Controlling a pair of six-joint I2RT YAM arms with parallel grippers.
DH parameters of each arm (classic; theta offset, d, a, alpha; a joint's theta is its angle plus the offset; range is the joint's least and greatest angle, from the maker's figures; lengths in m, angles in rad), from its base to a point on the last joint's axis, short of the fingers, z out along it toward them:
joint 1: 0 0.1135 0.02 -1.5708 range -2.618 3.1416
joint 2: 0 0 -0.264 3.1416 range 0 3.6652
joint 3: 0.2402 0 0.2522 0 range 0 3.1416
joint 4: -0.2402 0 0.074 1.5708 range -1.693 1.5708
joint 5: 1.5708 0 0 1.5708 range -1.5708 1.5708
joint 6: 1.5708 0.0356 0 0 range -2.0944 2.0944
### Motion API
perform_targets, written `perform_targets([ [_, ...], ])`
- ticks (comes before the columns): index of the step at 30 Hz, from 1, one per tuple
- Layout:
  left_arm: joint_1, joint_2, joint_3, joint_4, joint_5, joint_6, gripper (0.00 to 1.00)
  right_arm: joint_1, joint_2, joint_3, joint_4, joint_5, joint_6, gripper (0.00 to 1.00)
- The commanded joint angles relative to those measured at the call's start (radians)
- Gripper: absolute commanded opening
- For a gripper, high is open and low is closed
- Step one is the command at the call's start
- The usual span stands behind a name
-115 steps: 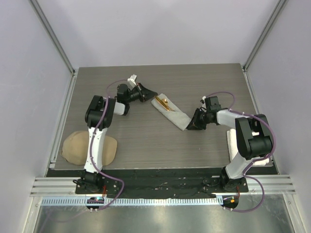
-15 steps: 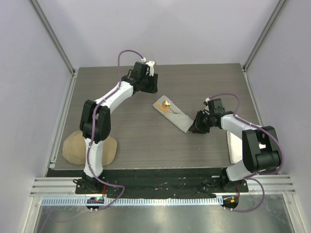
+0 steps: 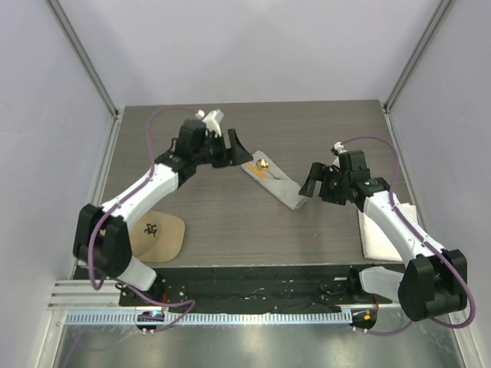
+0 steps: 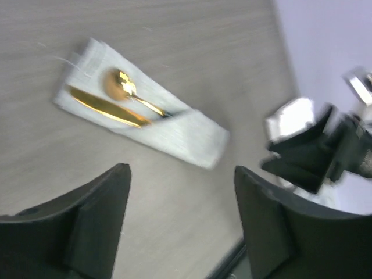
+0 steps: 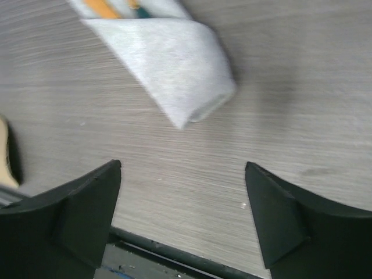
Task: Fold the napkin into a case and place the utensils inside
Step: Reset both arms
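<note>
The right gripper (image 5: 181,171) is found open and empty, just beside the near closed end of the case (image 3: 277,184). The utensils (image 4: 118,86) are seen protruding from its far mouth, near the open, empty left gripper (image 4: 181,170). They could be dislodged if brushed by a finger.

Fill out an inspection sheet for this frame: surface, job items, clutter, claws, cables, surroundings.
Surface: grey wood-grain table, flat.
Job's things: napkin folded into a narrow case, lying diagonally. A gold spoon and an orange-yellow piece are tucked in, with their heads showing at the open end.
Clutter: tan cap at the near left edge; white towel at the near right, partly under the right arm.
Claws: left claw and right claw are both open, empty and apart from the case.
Cables: a purple cable loops along each arm.
Surroundings: pale walls, aluminium frame post; nothing else seen.
</note>
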Motion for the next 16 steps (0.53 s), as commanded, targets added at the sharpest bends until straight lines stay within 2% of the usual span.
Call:
perform_targets([
  [1,-0.028,-0.234,-0.339,0.406,0.193,-0.271,0.79,0.046,-0.066,0.036,0.092,-0.095,0.026,0.99],
  [2,-0.043,-0.280,-0.404,0.483,0.191,-0.342,0.84,0.065,-0.089,0.027,0.115,-0.090,0.064,1.00],
  [4,-0.056,-0.383,-0.577,0.630,0.135,-0.387,0.92,0.078,-0.165,-0.013,0.199,-0.106,0.093,1.00],
  [6,-0.072,-0.518,-0.662,0.664,0.092,-0.469,1.00,0.078,-0.224,-0.074,0.254,-0.130,0.148,1.00],
  [9,-0.086,-0.658,-0.754,0.698,0.088,-0.511,1.00,0.081,-0.340,-0.151,0.345,-0.142,0.213,1.00],
  [11,-0.095,-0.731,-0.791,0.653,0.043,-0.503,1.00,0.082,-0.399,-0.189,0.388,-0.116,0.240,0.99],
  [13,-0.098,-0.834,-0.831,0.643,-0.013,-0.503,1.00,0.084,-0.413,-0.242,0.437,-0.164,0.272,1.00],
  [16,-0.103,-0.944,-0.895,0.726,-0.086,-0.505,1.00,0.086,-0.419,-0.272,0.479,-0.227,0.332,1.00],
])
